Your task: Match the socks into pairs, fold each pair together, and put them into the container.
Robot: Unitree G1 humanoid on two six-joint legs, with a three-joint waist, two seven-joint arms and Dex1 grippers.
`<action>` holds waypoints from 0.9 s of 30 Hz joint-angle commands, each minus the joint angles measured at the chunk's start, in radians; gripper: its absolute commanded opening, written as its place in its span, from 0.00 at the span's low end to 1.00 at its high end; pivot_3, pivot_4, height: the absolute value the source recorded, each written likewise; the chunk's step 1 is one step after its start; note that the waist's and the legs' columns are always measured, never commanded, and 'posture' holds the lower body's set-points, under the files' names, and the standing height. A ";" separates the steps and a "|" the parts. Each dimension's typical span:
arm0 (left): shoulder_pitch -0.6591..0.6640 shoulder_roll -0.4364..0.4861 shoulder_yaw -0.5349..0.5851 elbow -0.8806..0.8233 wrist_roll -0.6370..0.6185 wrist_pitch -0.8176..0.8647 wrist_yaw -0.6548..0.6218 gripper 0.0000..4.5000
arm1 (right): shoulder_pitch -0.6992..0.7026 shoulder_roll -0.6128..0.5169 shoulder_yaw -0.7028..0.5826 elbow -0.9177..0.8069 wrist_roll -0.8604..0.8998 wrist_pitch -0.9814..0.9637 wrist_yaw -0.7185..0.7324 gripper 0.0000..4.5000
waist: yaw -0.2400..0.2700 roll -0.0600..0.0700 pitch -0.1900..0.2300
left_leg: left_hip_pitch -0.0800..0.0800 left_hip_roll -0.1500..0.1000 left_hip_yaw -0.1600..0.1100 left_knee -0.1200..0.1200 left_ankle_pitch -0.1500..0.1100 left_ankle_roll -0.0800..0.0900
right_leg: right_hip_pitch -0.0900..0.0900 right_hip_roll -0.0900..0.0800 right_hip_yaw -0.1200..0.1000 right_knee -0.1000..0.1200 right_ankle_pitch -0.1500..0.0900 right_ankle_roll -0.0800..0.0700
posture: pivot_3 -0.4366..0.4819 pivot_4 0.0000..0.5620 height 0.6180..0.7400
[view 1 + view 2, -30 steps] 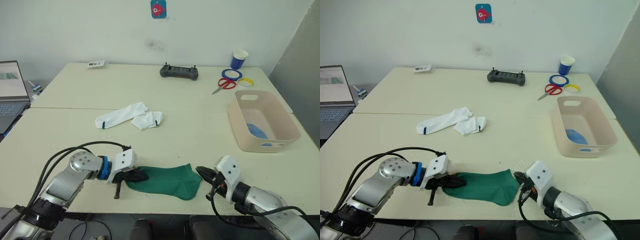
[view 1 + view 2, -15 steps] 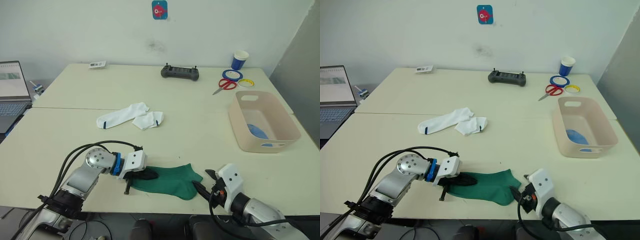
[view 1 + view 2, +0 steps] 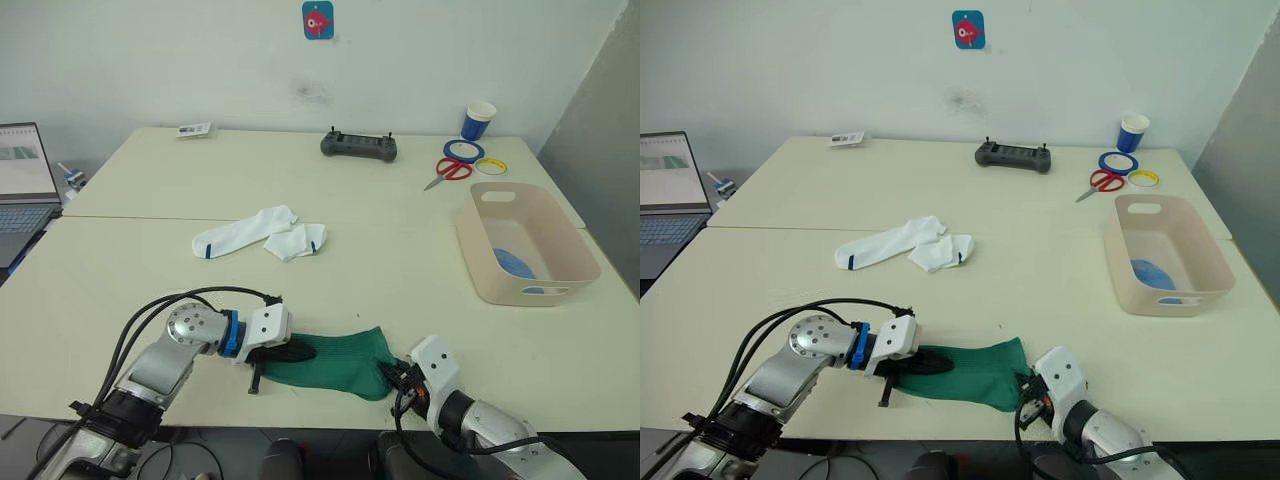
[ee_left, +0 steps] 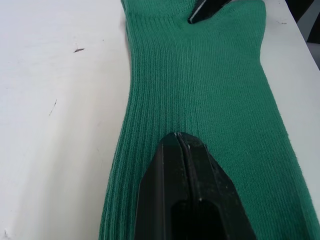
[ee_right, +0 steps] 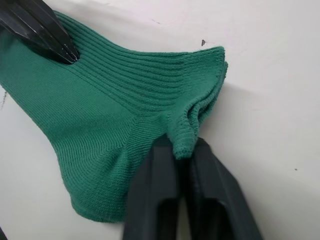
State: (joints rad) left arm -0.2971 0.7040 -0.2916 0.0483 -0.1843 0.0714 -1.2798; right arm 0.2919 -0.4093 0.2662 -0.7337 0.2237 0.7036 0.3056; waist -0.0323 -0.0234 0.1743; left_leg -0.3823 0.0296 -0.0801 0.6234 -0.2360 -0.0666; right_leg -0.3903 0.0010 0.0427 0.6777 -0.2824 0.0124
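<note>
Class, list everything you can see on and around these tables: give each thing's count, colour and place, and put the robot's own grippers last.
green socks: stacked, count unclear, dark green, near table edge between the grippers
white socks: two, white with navy marks, mid-table
container: one, pale beige-pink, right side, something light blue inside
controller: one, dark grey, far edge
paper cup: one, blue and white, far right
tape rings: two, blue and yellow, by the cup
scissors: one, red-handled, beside the rings
laptop: one, far left
left gripper: shut on green socks
right gripper: shut on green socks' edge
</note>
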 commanded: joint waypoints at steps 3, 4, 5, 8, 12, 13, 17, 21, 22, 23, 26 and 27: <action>-0.070 -0.079 -0.008 -0.006 -0.006 0.082 0.037 0.00 | -0.015 -0.029 -0.181 -0.048 0.071 0.017 0.036 0.00 | 0.005 -0.002 0.003 | -0.002 -0.002 0.000 0.002 0.000 0.000 | 0.000 0.000 0.000 0.000 0.000 0.001 | 0.48 0.27 1.00; -0.085 -0.099 -0.012 -0.007 -0.005 0.090 0.041 0.00 | -0.018 -0.040 -0.210 -0.046 0.085 0.021 0.048 0.00 | 0.006 -0.003 0.003 | -0.003 -0.002 0.000 0.002 0.000 0.000 | 0.000 0.000 0.000 -0.001 0.000 0.001 | 0.48 0.27 1.00; -0.101 -0.119 -0.020 -0.006 -0.001 0.097 0.046 0.00 | -0.018 -0.059 -0.239 -0.043 0.092 0.021 0.065 0.00 | 0.006 -0.003 0.003 | -0.004 -0.002 0.000 0.002 0.000 0.000 | 0.000 0.000 -0.001 -0.002 0.001 0.002 | 0.48 0.27 1.00; -0.140 -0.170 -0.056 0.018 0.031 0.078 0.052 0.00 | -0.011 -0.116 -0.306 -0.042 0.117 0.024 0.116 0.00 | 0.004 -0.003 0.004 | -0.009 -0.002 0.000 0.002 0.000 0.000 | -0.002 0.001 -0.001 -0.005 0.003 0.009 | 0.48 0.27 1.00; -0.181 -0.222 -0.109 0.046 0.068 0.062 0.040 0.00 | -0.043 -0.171 -0.352 -0.102 0.185 0.094 0.156 0.00 | 0.000 -0.003 0.004 | -0.011 0.000 0.000 0.002 -0.001 0.001 | -0.004 0.003 -0.001 -0.004 0.004 0.014 | 0.48 0.27 1.00; -0.192 -0.230 -0.123 0.048 0.079 0.067 0.039 0.00 | -0.058 -0.178 -0.355 -0.122 0.208 0.120 0.161 0.00 | -0.001 -0.003 0.004 | -0.011 0.000 0.000 0.002 -0.001 0.002 | -0.005 0.004 0.000 -0.004 0.004 0.014 | 0.48 0.27 1.00; -0.217 -0.243 -0.156 0.069 0.119 0.076 0.046 0.00 | -0.133 -0.182 -0.334 -0.191 0.288 0.230 0.144 0.00 | -0.001 -0.003 0.004 | -0.012 0.001 0.000 0.002 -0.001 0.002 | -0.007 0.006 0.000 -0.001 0.004 0.014 | 0.48 0.27 1.00; -0.220 -0.229 -0.154 0.078 0.136 0.074 0.050 0.00 | -0.209 -0.178 -0.277 -0.217 0.328 0.330 0.115 0.00 | 0.000 -0.003 0.004 | -0.012 0.001 -0.001 0.003 -0.001 0.002 | -0.008 0.006 0.000 0.000 0.003 0.014 | 0.48 0.27 1.00; -0.218 -0.221 -0.147 0.070 0.132 0.076 0.046 0.00 | -0.230 -0.171 -0.267 -0.217 0.343 0.357 0.106 0.00 | -0.001 -0.003 0.004 | -0.012 0.001 0.000 0.004 -0.001 0.002 | -0.008 0.006 0.001 0.000 0.003 0.014 | 0.48 0.27 1.00; -0.216 -0.210 -0.137 0.057 0.124 0.081 0.042 0.00 | -0.251 -0.157 -0.260 -0.215 0.361 0.383 0.096 0.00 | -0.001 -0.003 0.004 | -0.013 0.001 0.000 0.004 -0.001 0.002 | -0.008 0.006 0.001 0.000 0.003 0.014 | 0.48 0.27 1.00; -0.214 -0.155 -0.099 -0.019 0.078 0.108 0.001 0.00 | -0.312 -0.114 -0.232 -0.192 0.403 0.455 0.074 0.00 | -0.003 -0.003 0.004 | -0.013 0.001 0.000 0.004 -0.001 0.002 | -0.008 0.007 0.001 0.001 0.003 0.014 | 0.48 0.27 1.00; -0.213 -0.138 -0.090 -0.044 0.062 0.128 -0.011 0.00 | -0.329 -0.100 -0.226 -0.183 0.416 0.477 0.068 0.00 | -0.003 -0.003 0.004 | -0.014 0.001 -0.001 0.004 -0.001 0.002 | -0.010 0.007 0.001 0.001 0.003 0.014 | 0.48 0.27 1.00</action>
State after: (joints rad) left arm -0.5080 0.5515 -0.4181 0.0664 -0.0867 0.1794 -1.2676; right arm -0.0179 -0.5211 0.0371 -0.9053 0.6091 1.1511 0.3851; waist -0.0350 -0.0265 0.1787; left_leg -0.3966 0.0311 -0.0808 0.6271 -0.2367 -0.0645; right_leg -0.4009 0.0081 0.0438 0.6793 -0.2789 0.0260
